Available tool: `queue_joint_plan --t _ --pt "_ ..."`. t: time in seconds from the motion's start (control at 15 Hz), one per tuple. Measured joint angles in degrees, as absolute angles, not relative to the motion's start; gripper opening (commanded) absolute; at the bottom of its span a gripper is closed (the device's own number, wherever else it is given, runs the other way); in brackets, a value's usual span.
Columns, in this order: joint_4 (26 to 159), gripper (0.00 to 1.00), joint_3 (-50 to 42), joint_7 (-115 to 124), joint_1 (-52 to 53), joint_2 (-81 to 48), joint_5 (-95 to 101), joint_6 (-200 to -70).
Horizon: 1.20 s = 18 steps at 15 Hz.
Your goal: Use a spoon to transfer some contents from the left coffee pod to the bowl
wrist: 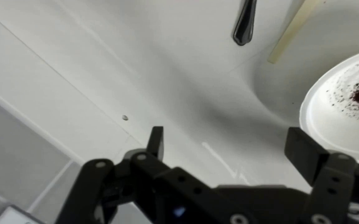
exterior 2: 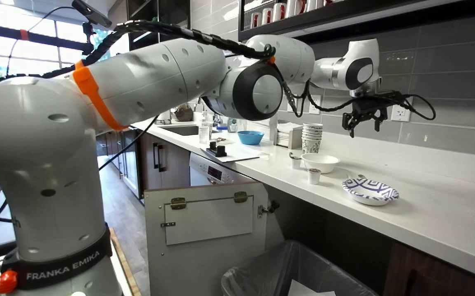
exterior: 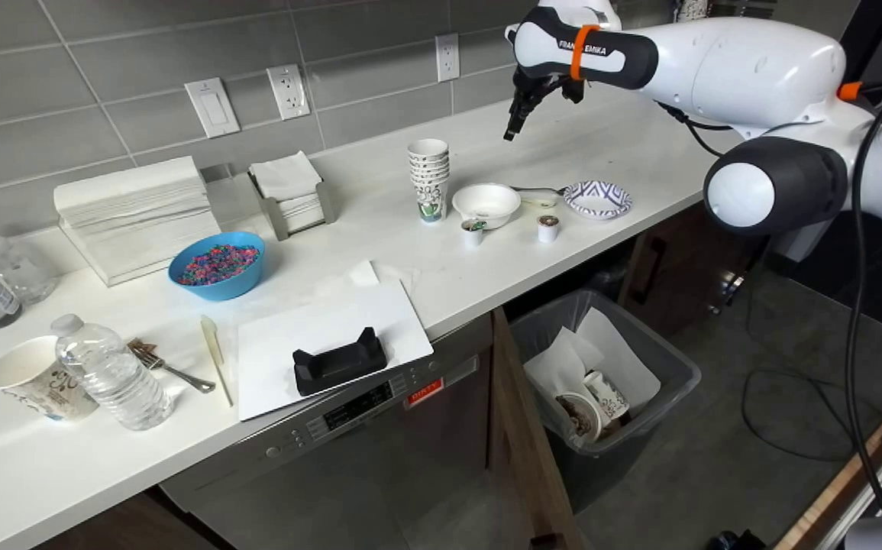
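Observation:
The white bowl (exterior: pixel 486 200) stands on the counter in both exterior views (exterior 2: pixel 320 163). In the wrist view the bowl (wrist: pixel 325 124) holds dark grounds and is cut by the right edge. The left coffee pod (exterior: pixel 473 235) stands at its front, its lid bent up. Another pod (exterior: pixel 547 231) stands to the right. The spoon (exterior: pixel 538 189) lies behind a pale utensil (exterior: pixel 538 202); its dark handle end (wrist: pixel 244 25) shows in the wrist view, its scoop does not. My gripper (wrist: pixel 224 135) is open and empty, well above the counter near the wall, also in an exterior view (exterior 2: pixel 364 130).
A cup stack (exterior: pixel 429 179) stands left of the bowl, a patterned bowl (exterior: pixel 597 200) right. Farther left are a napkin holder (exterior: pixel 292 197), a blue bowl (exterior: pixel 219 286), a black stand (exterior: pixel 339 365) and a bottle (exterior: pixel 116 374). An open cabinet door and trash bin (exterior: pixel 681 374) are below the edge.

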<state>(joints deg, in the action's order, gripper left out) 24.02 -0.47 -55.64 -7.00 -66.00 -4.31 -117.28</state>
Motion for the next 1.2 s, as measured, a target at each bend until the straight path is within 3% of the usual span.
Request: queue_joint_plan --t 1.2 --pt "24.27 1.00 -0.23 -37.31 -5.00 -61.73 -2.06 -114.10"
